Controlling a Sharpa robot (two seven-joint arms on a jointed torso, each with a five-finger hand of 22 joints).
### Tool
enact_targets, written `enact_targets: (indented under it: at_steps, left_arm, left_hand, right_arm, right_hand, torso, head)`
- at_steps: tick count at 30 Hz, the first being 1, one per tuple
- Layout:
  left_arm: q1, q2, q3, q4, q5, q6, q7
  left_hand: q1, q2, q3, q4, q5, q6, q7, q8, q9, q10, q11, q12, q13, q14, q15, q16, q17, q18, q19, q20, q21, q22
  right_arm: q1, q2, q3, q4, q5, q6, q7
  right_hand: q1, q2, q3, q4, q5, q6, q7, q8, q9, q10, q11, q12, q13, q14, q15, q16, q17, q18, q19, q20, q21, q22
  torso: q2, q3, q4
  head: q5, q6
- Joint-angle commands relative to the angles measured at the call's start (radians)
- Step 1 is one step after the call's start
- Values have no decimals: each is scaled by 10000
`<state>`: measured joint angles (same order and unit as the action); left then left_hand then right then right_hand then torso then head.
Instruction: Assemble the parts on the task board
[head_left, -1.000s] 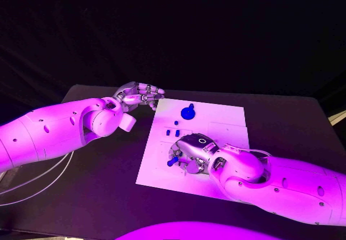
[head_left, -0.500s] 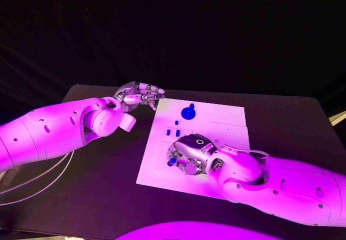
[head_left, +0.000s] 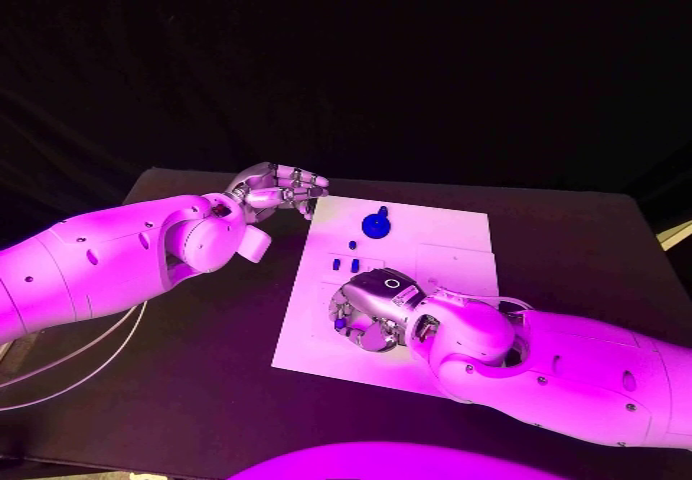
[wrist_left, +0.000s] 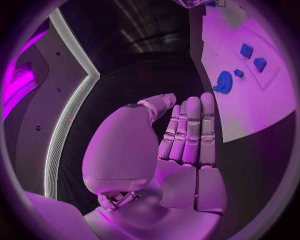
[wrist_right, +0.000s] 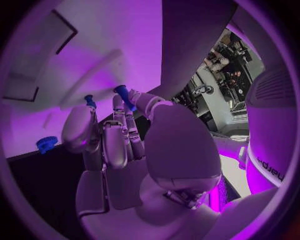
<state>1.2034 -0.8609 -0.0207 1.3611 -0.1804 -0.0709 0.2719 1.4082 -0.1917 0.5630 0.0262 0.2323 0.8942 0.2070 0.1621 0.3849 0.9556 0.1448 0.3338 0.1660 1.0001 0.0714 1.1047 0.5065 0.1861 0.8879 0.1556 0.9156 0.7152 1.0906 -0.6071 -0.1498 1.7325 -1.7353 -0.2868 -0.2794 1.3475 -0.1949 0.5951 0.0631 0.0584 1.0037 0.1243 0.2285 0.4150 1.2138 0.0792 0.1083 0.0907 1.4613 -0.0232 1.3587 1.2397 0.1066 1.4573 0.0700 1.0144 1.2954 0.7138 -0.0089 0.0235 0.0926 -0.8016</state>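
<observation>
White board (head_left: 433, 240) lies mid-tabletop (head_left: 577, 230) in the head view, with a round blue knob (head_left: 376, 224) toward its twelve o'clock end and two small blue blocks (head_left: 343, 265) just below that. The right hand (head_left: 372, 310) hangs over the board's six o'clock half, fingers curled round a blue peg (head_left: 340, 320) at its nine o'clock side. The left hand (head_left: 277, 190) waits off the board's eleven o'clock corner, well apart from the peg. Left wrist view: that hand (wrist_left: 181, 145) holds nothing, fingers (wrist_left: 190, 130) straight and close together, the knob (wrist_left: 223, 82) and blocks (wrist_left: 253, 57) beyond. Right wrist view: the right hand (wrist_right: 125, 145) pinches the peg (wrist_right: 122, 95) at its fingertips, long axis pointing at the board (wrist_right: 94, 65) just beyond; the right hand looks best placed to seat it.
</observation>
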Motion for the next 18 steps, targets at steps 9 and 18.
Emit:
enact_targets:
  at_steps: [9,18]
  left_arm:
    - [5,-11,8,22,11,25,-11]
    - [5,-29,8,15,19,3,-2]
  left_hand:
    - [-53,117,-224,45,82,-135,42,-194,-107,-195,15,138,131,-67,-33,-159,-85,-14,-30,46,-90,-113]
    - [-71,120,-232,65,82,-139,44,-197,-108,-209,18,150,133,-72,-30,-161,-90,-16,-31,49,-103,-121]
  right_arm:
    - [-35,-29,-32,-5,5,-409,-52]
    - [-35,-169,-32,111,-101,-840,25]
  right_hand:
    - [-538,-212,352,-171,260,-434,166,27,-54,-575,44,-176,259,351,215,47,32,-117,-90,196,-420,779]
    - [400,-205,-3187,382,187,-2388,-287,-849,-452,-3050,390,922,397,-699,527,-1095,-1924,160,-653,523,-2439,105]
  torso:
    - [-3,17,-1]
    - [3,21,-3]
  head:
    - [-9,15]
    - [-45,47]
